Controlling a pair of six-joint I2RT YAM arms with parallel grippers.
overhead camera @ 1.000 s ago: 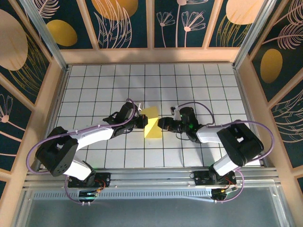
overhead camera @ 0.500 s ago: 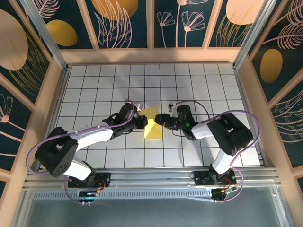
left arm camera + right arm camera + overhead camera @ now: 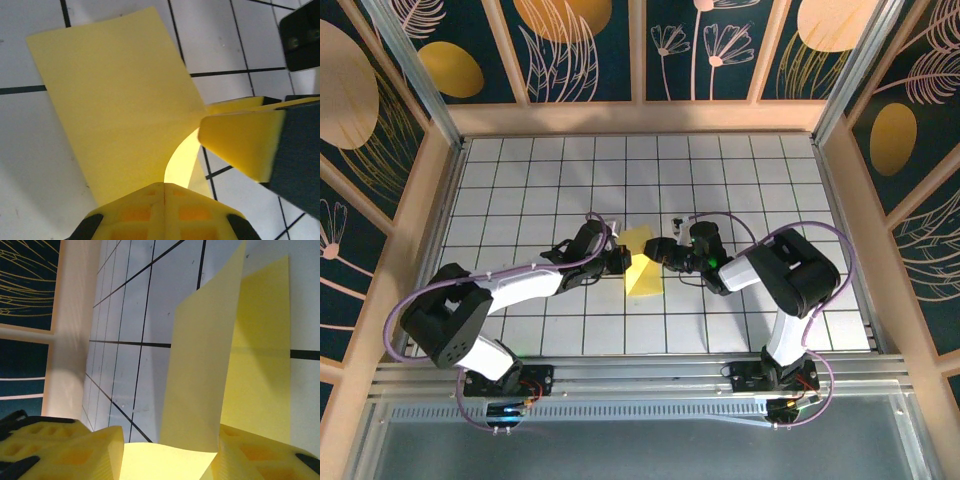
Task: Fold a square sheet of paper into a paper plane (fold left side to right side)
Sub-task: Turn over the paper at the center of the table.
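The square sheet of paper is bright yellow and lies partly folded near the middle of the white grid table, with one flap raised. My left gripper is at the sheet's left edge. In the left wrist view its fingertips are pressed together where the paper curves up out of them. My right gripper is at the sheet's right edge, and one of its yellow fingers touches the paper. In the right wrist view the right gripper has its jaws apart, with the paper lying between them and a flap standing upright.
The white tiled table is bordered by a wooden frame on the left, back and right. An aluminium rail with both arm bases runs along the near edge. Both arms reach inward and meet over the centre tiles.
The right gripper has moved left onto the paper's right edge, and its arm has bent in more sharply. The left gripper and the paper have stayed almost still.
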